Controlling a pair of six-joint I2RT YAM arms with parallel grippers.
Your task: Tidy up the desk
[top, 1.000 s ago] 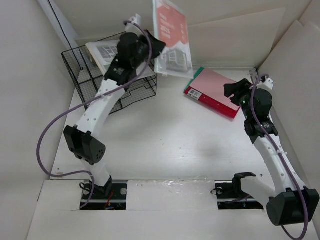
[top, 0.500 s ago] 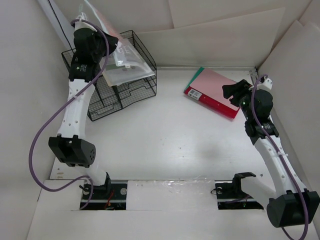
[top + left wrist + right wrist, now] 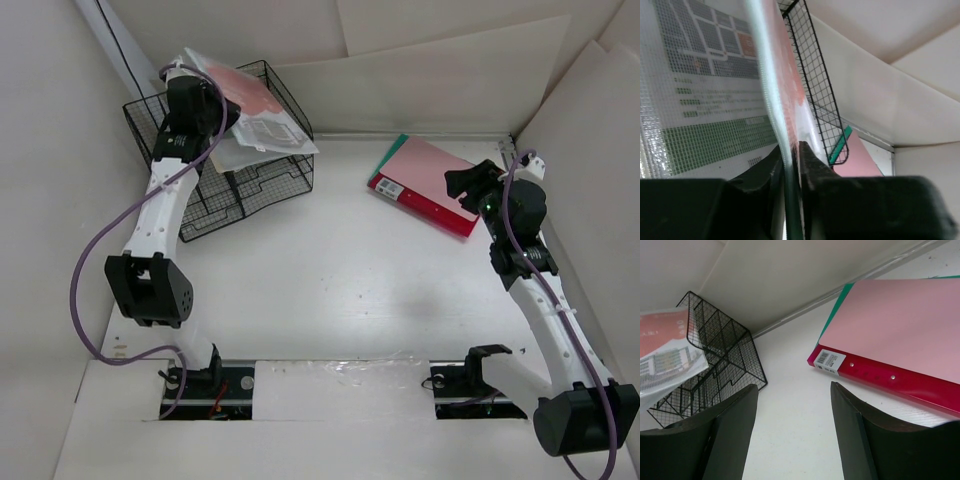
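L gripper point(image 3: 790, 150) is clamping the lower edge of a clear mesh doc pouch point(image 3: 265, 125), fingers pinched tight on the thin plastic. It is holding the pouch tilted over the black wire basket point(image 3: 240, 190) at the far-left corner. Can't tell whether the pouch is touching the rim yet.

R gripper point(image 3: 794, 386) is hanging w/ fingers spread wide and nothing between them, just beside the red binder point(image 3: 880, 377), not touching it.

The desk point(image 3: 330, 270) is lying flat under both arms, white and matte, running from the arm bases to the back boards. It's rigid and fixed, so it's something to slide things on, not to grip.

Handling, my read:
- The pouch is looking light, floppy and slick. It's sagging from a one-edge pinch, so it could prob swing or slip. A grip near the stiffer sealed edge seems best.
- The binder is looking stiff and heavier, and it's sitting flat w/ a pink folder point(image 3: 430, 165) on top and a green one point(image 3: 840, 145) under it. The top sheet may slide off. The spine edge facing the R arm is prob the best place to take hold.
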